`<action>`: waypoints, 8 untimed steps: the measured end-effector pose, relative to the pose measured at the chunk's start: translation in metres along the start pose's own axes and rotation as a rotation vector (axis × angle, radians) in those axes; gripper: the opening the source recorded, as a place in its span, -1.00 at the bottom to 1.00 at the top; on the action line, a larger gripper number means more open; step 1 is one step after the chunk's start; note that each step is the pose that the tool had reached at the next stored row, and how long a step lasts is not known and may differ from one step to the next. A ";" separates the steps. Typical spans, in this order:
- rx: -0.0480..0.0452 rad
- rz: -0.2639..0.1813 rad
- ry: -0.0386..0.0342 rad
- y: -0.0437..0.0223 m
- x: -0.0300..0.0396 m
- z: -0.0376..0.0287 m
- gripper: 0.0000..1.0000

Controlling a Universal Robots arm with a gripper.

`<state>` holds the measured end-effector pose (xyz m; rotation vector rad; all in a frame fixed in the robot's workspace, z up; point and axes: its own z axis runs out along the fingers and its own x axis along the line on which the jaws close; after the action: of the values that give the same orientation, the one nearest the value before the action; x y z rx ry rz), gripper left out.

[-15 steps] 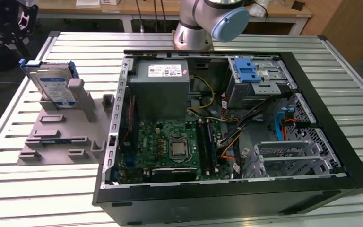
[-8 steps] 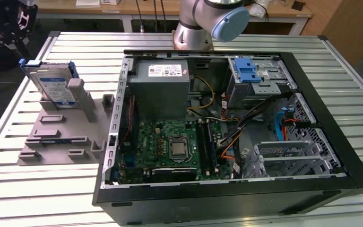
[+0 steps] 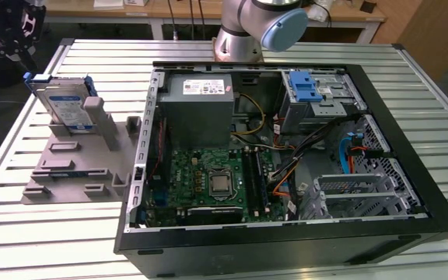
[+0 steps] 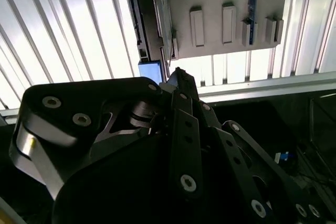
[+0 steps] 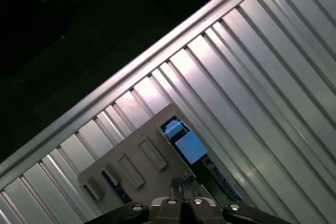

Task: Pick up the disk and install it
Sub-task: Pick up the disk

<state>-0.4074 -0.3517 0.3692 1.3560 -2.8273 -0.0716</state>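
The disk (image 3: pixel 62 107), silver with a white-and-blue label and blue rails, stands on edge in the grey fixture block (image 3: pixel 76 160) at the exterior view's left. My black gripper (image 3: pixel 20 49) hangs above the table's far left corner, just beyond the disk and apart from it. In the second wrist view the gripper (image 4: pixel 178 73) has its fingers pressed together, empty, pointing at the disk's edge (image 4: pixel 159 19) and the fixture (image 4: pixel 220 9). The first wrist view shows the gripper (image 5: pixel 181 181) over the disk's blue rail (image 5: pixel 189 146) and the fixture (image 5: pixel 136 163).
An open computer case (image 3: pixel 380 116) lies on the slatted metal table (image 3: pixel 68 233), with a grey power-supply box (image 3: pixel 200 111), a motherboard (image 3: pixel 216 181) and a drive bay with a blue latch (image 3: pixel 305 87). The arm's base (image 3: pixel 247 29) stands behind the case.
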 end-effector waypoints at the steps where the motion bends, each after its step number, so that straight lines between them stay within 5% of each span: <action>1: -0.0002 -0.010 0.0004 0.0000 0.0000 0.0000 -0.79; 8: -0.0012 -0.079 0.0034 0.0000 0.0000 0.0001 -0.79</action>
<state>-0.4074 -0.3517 0.3691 1.4659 -2.7699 -0.0713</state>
